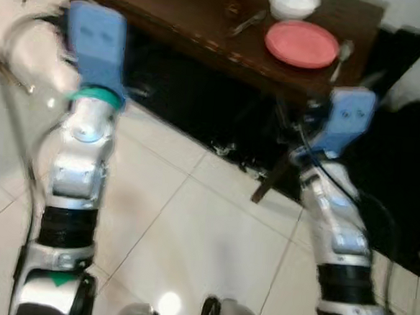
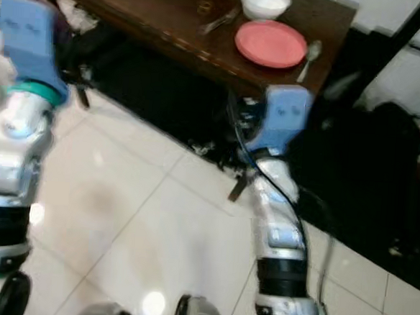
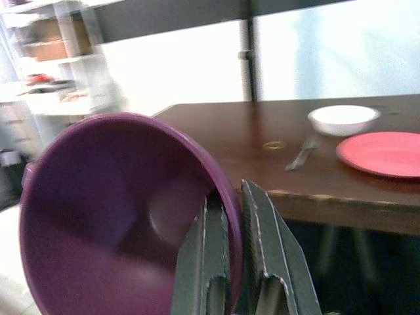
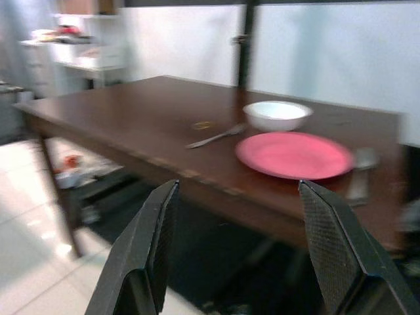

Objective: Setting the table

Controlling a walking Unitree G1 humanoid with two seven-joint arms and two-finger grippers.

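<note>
I'm short of the table [image 4: 118,125], both arms raised toward it. My left gripper [image 3: 239,262] has its fingers pinched on the rim of a purple cup [image 3: 111,210] — one finger inside, one outside — held up at about 10 o'clock from me. My right gripper [image 4: 236,256] is spread wide and holds nothing. On the table at roughly 1 o'clock sits a pink plate [image 4: 295,155], a white bowl [image 4: 277,114] just beyond it, a fork [image 4: 215,137] at its 9 o'clock and a spoon [image 1: 343,55] at its 3 o'clock.

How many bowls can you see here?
1. A white bowl sits on the dark table just behind the pink plate; a purple cup is gripped by the left gripper.
</note>
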